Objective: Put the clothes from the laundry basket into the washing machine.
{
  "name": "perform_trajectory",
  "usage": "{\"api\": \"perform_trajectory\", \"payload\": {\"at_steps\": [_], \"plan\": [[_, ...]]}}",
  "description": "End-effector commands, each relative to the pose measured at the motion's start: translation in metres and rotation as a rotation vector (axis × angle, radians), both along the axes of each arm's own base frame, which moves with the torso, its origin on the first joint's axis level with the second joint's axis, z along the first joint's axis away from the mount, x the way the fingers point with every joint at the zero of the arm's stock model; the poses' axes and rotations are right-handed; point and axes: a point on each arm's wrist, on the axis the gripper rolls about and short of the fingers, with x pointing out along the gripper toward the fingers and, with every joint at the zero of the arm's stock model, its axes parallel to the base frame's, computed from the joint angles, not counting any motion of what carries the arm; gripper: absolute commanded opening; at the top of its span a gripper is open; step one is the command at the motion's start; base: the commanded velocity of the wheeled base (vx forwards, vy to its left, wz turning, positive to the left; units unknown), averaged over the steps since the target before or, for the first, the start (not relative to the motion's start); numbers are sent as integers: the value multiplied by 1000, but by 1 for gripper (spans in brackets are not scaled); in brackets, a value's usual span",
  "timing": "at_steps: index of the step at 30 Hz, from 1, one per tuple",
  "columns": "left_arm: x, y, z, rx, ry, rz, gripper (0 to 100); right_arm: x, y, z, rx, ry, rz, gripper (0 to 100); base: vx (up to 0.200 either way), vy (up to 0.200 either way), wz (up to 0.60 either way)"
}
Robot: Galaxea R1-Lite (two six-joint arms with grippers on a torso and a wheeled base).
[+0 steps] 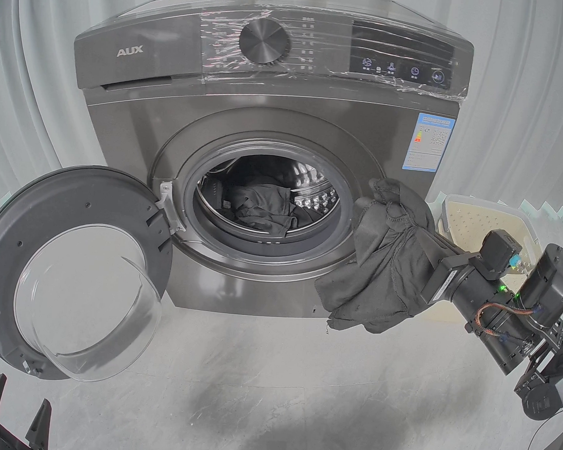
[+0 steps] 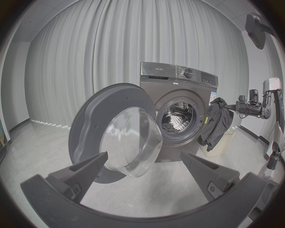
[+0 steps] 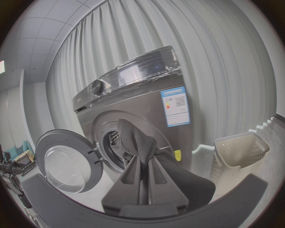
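The grey washing machine (image 1: pixel 268 115) stands with its round door (image 1: pixel 73 268) swung wide to the left. A dark garment (image 1: pixel 260 206) lies inside the drum. My right gripper (image 3: pixel 144 161) is shut on a dark grey garment (image 1: pixel 386 265), which hangs in the air just right of the drum opening, in front of the machine's lower right corner. The cream laundry basket (image 1: pixel 482 214) sits on the floor behind that arm, right of the machine. My left gripper (image 1: pixel 15 409) is low at the front left, open and holding nothing, below the open door.
The open door (image 2: pixel 118 130) juts out over the floor on the left side of the machine. A white curtain (image 1: pixel 531 123) hangs behind everything. Bare grey floor (image 1: pixel 274 372) stretches in front of the machine.
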Motion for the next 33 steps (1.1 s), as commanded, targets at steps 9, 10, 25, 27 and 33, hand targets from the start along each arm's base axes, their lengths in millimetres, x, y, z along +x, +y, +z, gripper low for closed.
{"api": "perform_trajectory", "payload": {"at_steps": [9, 10, 25, 27, 33], "plan": [[0, 0, -5, 35, 3, -3, 100, -6, 27, 3, 5, -6, 113, 0, 0, 0, 0], [0, 0, -5, 35, 3, -3, 100, -5, 28, 2, 2, -3, 116, 0, 0, 0, 0], [0, -1, -5, 74, -4, -30, 100, 7, 56, -7, 23, 23, 170, 0, 0, 0, 0], [0, -1, -4, 72, -11, -47, 100, 10, 62, -6, 41, 21, 171, 0, 0, 0, 0], [-14, -3, 58, 21, -219, -169, 100, 11, 75, 2, 93, -1, 207, 0, 0, 0, 0]]}}
